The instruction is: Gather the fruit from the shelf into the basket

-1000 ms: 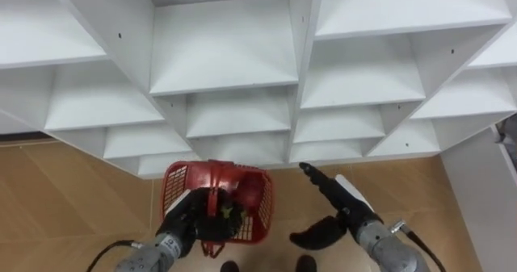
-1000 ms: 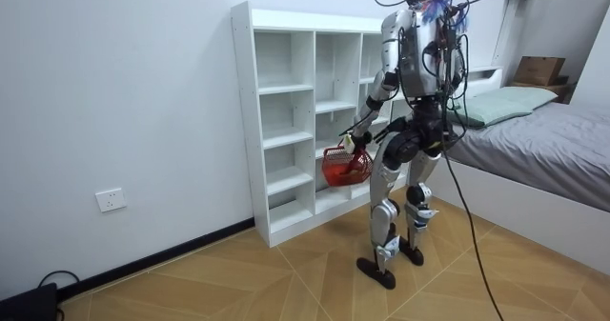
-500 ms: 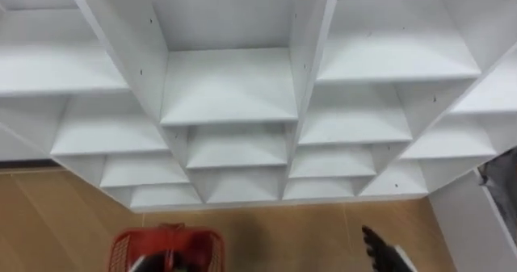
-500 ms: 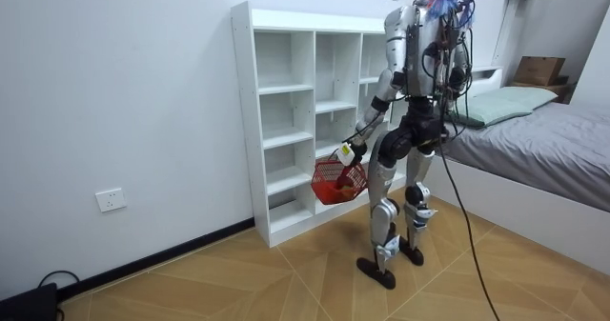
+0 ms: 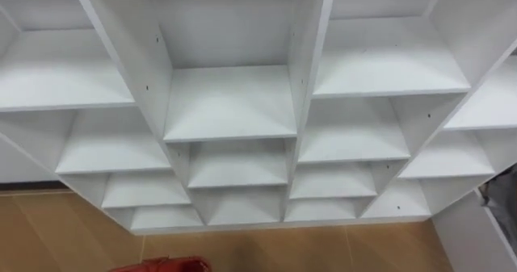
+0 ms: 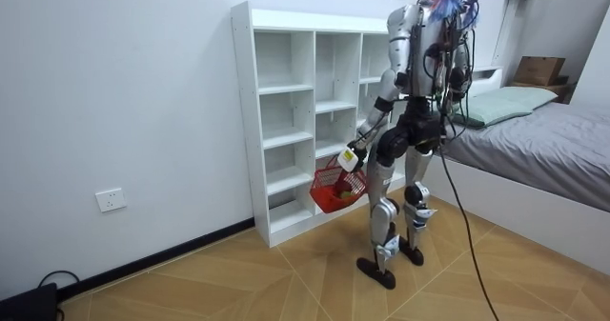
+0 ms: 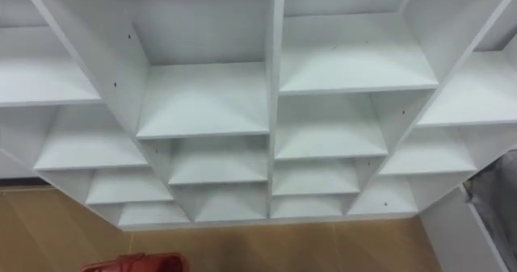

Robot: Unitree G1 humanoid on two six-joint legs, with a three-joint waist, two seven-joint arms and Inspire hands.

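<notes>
While robot stands facing white closet (image 6: pixel 286 121), left hand (image 6: pixel 349 158) clasped round red basket (image 6: pixel 335 188) handle, bed (image 6: pixel 548 145) near on right

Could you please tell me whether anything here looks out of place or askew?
Only a little: in the room view the red basket hangs tilted from the left hand in front of the white shelf unit. No spill or damage shows, and the shelves seen hold no fruit.
</notes>
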